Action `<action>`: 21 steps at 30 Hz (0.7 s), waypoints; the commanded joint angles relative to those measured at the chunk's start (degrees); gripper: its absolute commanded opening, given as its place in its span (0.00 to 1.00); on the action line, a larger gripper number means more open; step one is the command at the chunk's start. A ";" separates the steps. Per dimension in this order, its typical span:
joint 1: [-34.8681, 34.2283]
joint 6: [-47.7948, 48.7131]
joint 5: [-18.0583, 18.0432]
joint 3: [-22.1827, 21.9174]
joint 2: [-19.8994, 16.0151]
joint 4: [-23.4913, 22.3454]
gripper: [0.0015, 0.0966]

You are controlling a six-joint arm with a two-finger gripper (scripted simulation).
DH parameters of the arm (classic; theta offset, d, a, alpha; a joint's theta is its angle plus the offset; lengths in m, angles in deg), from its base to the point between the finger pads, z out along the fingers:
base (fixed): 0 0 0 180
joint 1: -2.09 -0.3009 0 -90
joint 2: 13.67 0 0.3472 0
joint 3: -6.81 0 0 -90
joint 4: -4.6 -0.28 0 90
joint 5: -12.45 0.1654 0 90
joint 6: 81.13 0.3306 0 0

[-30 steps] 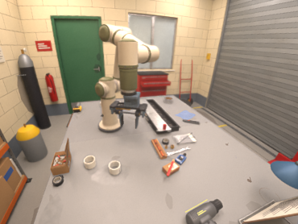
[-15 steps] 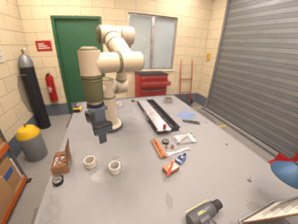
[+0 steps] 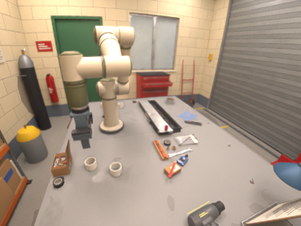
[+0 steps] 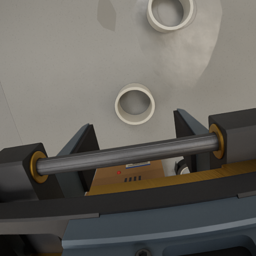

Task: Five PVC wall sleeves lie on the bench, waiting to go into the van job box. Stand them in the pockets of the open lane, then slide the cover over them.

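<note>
My gripper (image 3: 84,143) (image 4: 136,133) hangs open and empty above the left part of the bench, pointing down. Just ahead of it a white PVC sleeve (image 3: 90,163) (image 4: 135,104) stands on end on the bench. A second white sleeve (image 3: 115,168) (image 4: 170,14) stands a little further right, apart from the first. The long black job box (image 3: 158,116) lies toward the back of the bench. A small red-topped piece (image 3: 166,127) stands at its near end. I see other sleeves at the back of the bench, near the robot base.
The robot base (image 3: 111,118) stands behind the gripper. A small cardboard box (image 3: 62,160) and a black tape roll (image 3: 58,181) lie at the left edge. Hand tools (image 3: 173,152) are scattered mid-bench. A torch (image 3: 206,213) lies near the front.
</note>
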 commanded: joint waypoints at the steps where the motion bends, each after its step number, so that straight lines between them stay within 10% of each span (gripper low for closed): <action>1: 0.11 0.12 0.04 0.08 0.02 0.03 0.78; 21: 0.87 0.62 0.78 -0.24 -0.44 0.03 0.78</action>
